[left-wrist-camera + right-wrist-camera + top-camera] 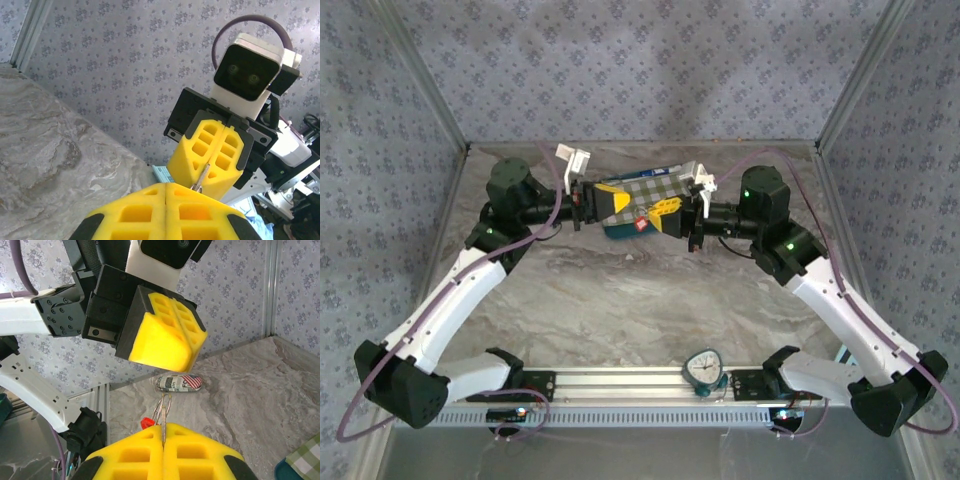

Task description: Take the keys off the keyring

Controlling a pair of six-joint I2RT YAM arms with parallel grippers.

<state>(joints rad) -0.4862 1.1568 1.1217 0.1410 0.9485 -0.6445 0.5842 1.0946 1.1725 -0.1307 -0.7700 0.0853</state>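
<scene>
Both grippers meet tip to tip above the back middle of the table. My right gripper (663, 212) (162, 429) is shut on the metal keyring (163, 410), whose loops stick out of the seam between its yellow pads. A red tag (146, 423) hangs off the ring, and a case printed with newspaper and a flag (179, 382) lies on the table beyond. In the left wrist view a thin metal piece (202, 178) pokes from the right gripper (212, 160). My left gripper (618, 201) (166, 190) (187, 327) is shut, just short of the ring, with nothing visible between its pads.
A green checked cloth (655, 190) lies over a teal box (618, 232) right behind and under the grippers. A round dial timer (703, 368) sits on the front rail. Patterned walls close in the back and both sides.
</scene>
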